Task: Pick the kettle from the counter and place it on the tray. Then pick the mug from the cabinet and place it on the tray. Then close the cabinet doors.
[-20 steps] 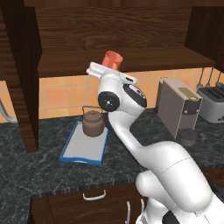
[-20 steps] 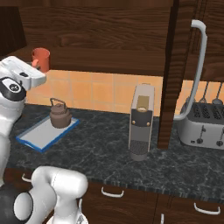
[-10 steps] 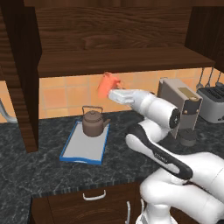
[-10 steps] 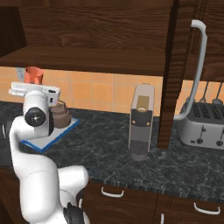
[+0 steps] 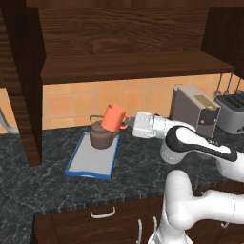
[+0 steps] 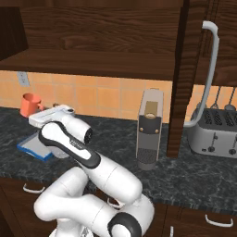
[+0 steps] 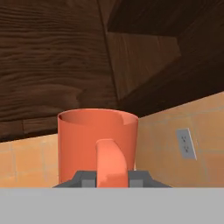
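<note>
Change: the mug (image 5: pixel 114 118) had come down from the cabinet shelf to frame centre, above the kettle (image 5: pixel 102 136).
Jaws: the gripper (image 7: pixel 112 178) pinched the mug's handle.
Meaning: lowering onto the tray (image 5: pixel 88 162) seemed next.

We are counting one mug (image 5: pixel 113 117), one kettle (image 5: pixel 102 137) and one tray (image 5: pixel 93 157) on one counter (image 5: pixel 43 183). We are seeing one coffee machine (image 6: pixel 149 128) and one toaster (image 6: pixel 215 133). One wall cabinet (image 5: pixel 128 43) is showing, with two door bar handles (image 6: pixel 206 74) visible. We are counting four handles (image 6: pixel 217 221) under the counter in the right base view, and one wall socket (image 7: pixel 185 143).
</note>
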